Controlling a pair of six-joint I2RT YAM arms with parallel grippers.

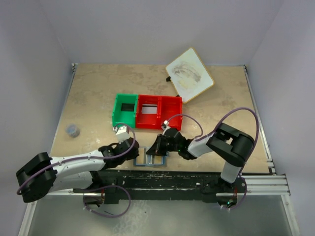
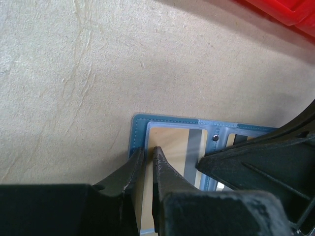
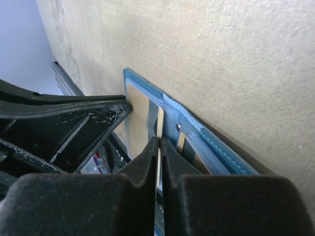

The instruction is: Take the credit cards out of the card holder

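Room: pale lavender walls close round a tan desk (image 1: 98,88).
Bins: a green bin (image 1: 117,110) and a red double bin (image 1: 172,118) stand joined at mid-desk. Their insides are shadowed, so their contents are hard to tell.
Card holder (image 2: 140,132): lies open and flat at the near edge of the desk, between the two claws, with its pale blue inside facing up.
In the holder: a tan-orange card (image 2: 170,147) with a grey stripe sits in one pocket.
Left arm: stretches low from the near left. The left claw (image 2: 146,152) has its fingers pressed almost together, tips on the holder's outer edge.
Right arm: elbow folded, reaching leftward. The right claw (image 3: 158,142) is shut at the inner edge of the striped card.
Elsewhere: a white wood-rimmed board (image 1: 189,74) lies at the far right, and a small blue-grey object (image 1: 73,130) sits at the left.
Hard to see: from above, both claws hide part of the holder. Whether the left claw grips the rim or only presses on it, I cannot tell.
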